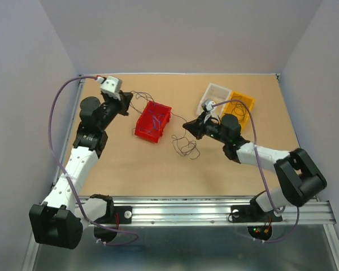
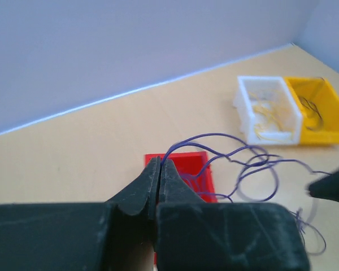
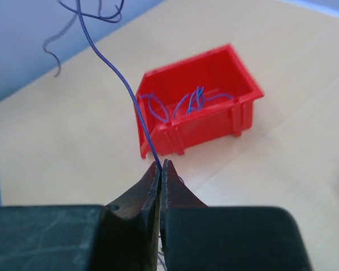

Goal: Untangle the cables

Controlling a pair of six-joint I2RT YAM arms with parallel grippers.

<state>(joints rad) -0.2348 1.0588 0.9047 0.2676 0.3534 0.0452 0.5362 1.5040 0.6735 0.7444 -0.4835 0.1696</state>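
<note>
My left gripper point(image 1: 127, 102) is shut on a thin blue-purple cable point(image 2: 213, 135), pinched at the jaw tips point(image 2: 160, 164). The cable arcs right in loops above the red bin point(image 2: 187, 164). My right gripper point(image 1: 187, 125) is shut on a blue-purple cable point(image 3: 109, 64) that rises from its tips point(image 3: 161, 165) up and to the left. The red bin point(image 3: 214, 110) lies between the two grippers and holds several blue-purple cables point(image 3: 193, 101). A loose clump of thin dark and purple cables point(image 1: 185, 145) lies on the table below the right gripper.
A white bin point(image 1: 216, 95) with tan wires and a yellow bin point(image 1: 240, 106) with dark wires stand side by side at the back right, behind the right arm. The red bin point(image 1: 153, 121) sits mid-table. Walls enclose the table on three sides.
</note>
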